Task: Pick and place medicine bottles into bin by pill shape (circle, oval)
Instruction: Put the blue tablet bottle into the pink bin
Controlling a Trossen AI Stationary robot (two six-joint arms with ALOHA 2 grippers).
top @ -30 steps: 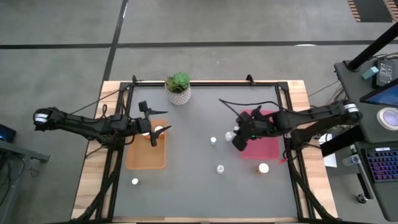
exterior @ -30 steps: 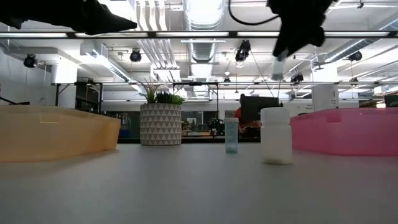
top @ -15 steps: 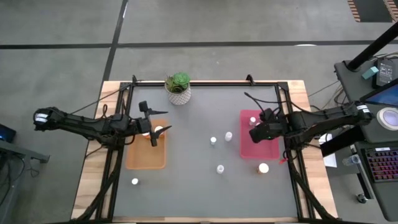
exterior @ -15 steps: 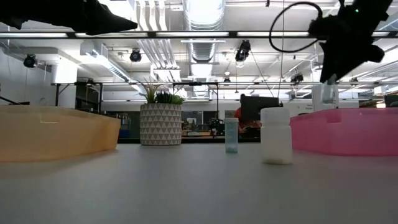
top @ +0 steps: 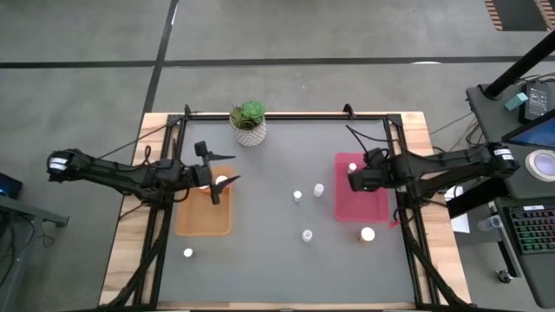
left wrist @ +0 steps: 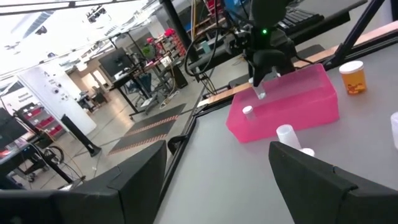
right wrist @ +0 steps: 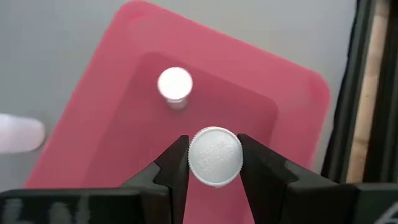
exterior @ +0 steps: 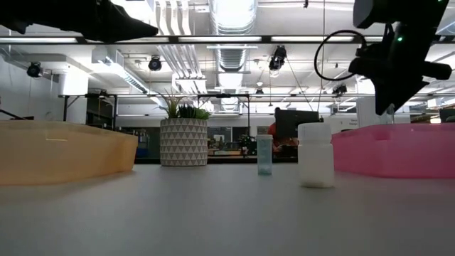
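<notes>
Over the pink bin [top: 362,204] on the table's right side, the right gripper [right wrist: 214,163] hangs with its two fingers clamped on the white cap of a slim bottle [right wrist: 214,157]; the wrist view looks straight down on that cap, so the bottle's body beneath is hidden. In the low view the held bottle cannot be made out against the dark gripper and the bin's wall. One more bottle [right wrist: 175,84] stands inside the bin, just beyond the held one and apart from it. From above, three small bottles [top: 297,197] stand on the grey mat [top: 277,269] between the two bins, a wider orange bottle [left wrist: 352,77] stands outside the pink bin near its front corner, and a lone bottle [top: 188,253] stands by the front of the orange bin [top: 205,218]. The left gripper [top: 211,176] hovers over the orange bin's far end, fingers spread apart and holding nothing; a white cap [top: 221,182] shows just beside it, partly covered by the fingers.
</notes>
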